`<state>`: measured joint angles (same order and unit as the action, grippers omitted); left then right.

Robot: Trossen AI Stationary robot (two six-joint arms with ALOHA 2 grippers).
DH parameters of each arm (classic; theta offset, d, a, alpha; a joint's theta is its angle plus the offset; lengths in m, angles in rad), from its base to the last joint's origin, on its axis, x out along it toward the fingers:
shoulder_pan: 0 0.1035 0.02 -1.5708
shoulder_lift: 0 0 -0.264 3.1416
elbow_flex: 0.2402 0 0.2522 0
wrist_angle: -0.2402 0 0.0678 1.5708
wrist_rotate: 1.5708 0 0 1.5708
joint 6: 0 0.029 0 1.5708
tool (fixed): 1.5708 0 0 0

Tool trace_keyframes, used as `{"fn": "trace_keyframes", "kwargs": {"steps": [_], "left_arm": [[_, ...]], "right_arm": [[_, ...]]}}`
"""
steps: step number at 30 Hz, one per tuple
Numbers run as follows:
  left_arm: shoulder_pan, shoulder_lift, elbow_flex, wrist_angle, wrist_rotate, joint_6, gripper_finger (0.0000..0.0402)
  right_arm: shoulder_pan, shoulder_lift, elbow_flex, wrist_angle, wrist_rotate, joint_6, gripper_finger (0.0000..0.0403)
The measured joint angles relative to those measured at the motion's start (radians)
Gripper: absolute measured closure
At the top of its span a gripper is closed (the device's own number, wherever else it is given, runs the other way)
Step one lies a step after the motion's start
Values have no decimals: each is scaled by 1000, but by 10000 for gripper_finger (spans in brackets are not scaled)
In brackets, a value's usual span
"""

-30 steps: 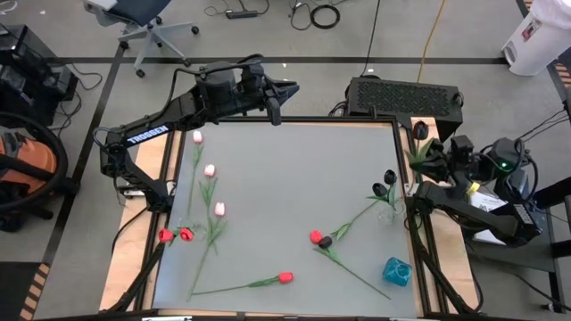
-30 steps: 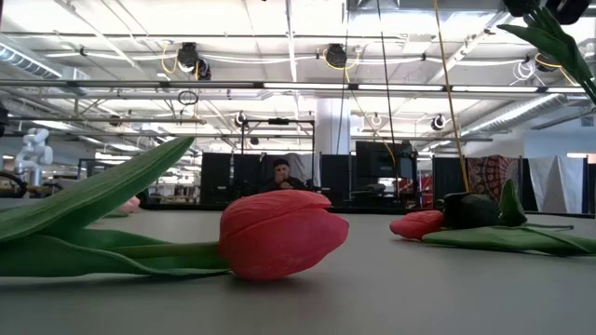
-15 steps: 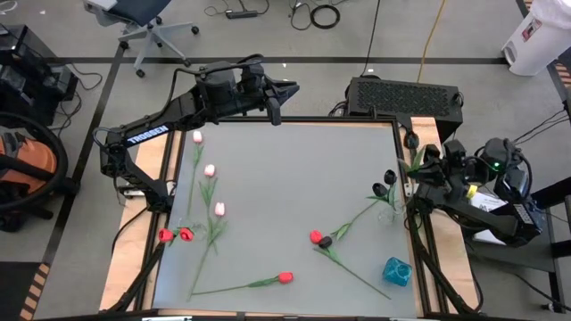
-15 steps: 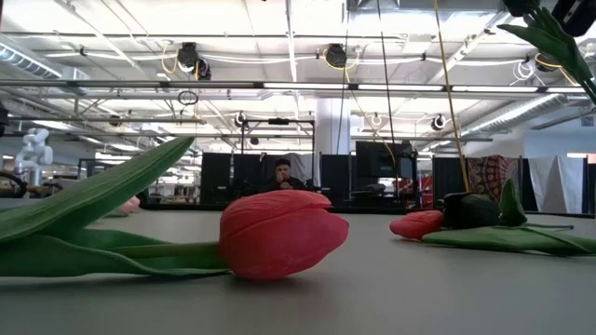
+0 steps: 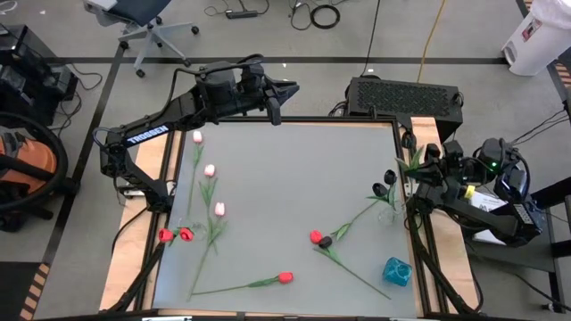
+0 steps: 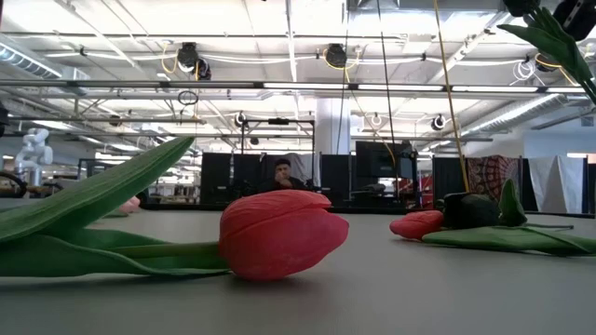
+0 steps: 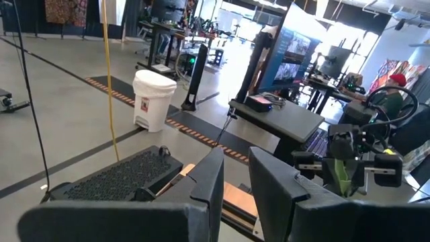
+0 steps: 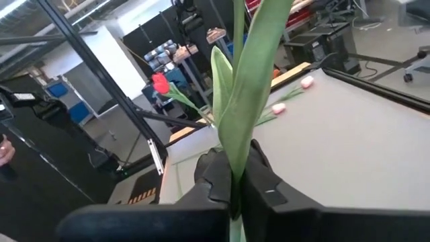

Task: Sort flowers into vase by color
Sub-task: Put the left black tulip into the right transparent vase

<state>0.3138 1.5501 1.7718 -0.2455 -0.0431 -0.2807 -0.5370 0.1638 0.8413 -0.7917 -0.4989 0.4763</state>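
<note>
Pink tulips (image 5: 209, 169) lie along the table's left side. Red ones lie at the left edge (image 5: 176, 234), near the front (image 5: 285, 277) and mid-table (image 5: 315, 236), the last beside a black one (image 5: 326, 242). Black tulips (image 5: 385, 184) stand in a clear vase (image 5: 389, 212) by the right edge. My right gripper (image 5: 423, 166) hovers just right of that vase, shut on a black tulip (image 5: 408, 140). My left gripper (image 5: 284, 96) waits over the far edge, its fingers (image 7: 211, 178) a narrow gap apart. My right gripper (image 8: 236, 168) pinches the black tulip between its two fingers, low on the green stem and leaf (image 8: 236, 131). The stem and leaf stand upright, across the fingers. The tulip is lifted clear of the table, with its black head toward the far edge.
A blue vase (image 5: 397, 270) stands near the table's front right corner. Long stems and leaves (image 5: 207, 241) sprawl over the left and near parts of the table. A black box (image 5: 401, 95) sits beyond the far edge. A person (image 6: 281, 174) is seen far behind the table.
My right gripper has moved a little lower, carrying the black tulip. The tulip's head now sits slightly nearer the table and lower in the high view. The left arm has kept still.
</note>
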Motion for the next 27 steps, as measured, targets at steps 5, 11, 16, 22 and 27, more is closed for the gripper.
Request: {"fn": "trace_keyframes", "kwargs": {"steps": [5,11,16,22,27], "left_arm": [[0,0,0,0,0,0,324],[0,0,0,0,0,0,324],[0,0,0,0,0,-1,324],[0,0,0,0,0,-1,324],[-3,0,0,0,0,-1,324]], "right_arm": [[0,0,0,0,3,9,379],[0,0,0,-6,2,8,352],[0,0,0,-16,2,1,327],[0,0,0,-30,2,-9,290],[0,0,0,-30,2,-9,259]]}}
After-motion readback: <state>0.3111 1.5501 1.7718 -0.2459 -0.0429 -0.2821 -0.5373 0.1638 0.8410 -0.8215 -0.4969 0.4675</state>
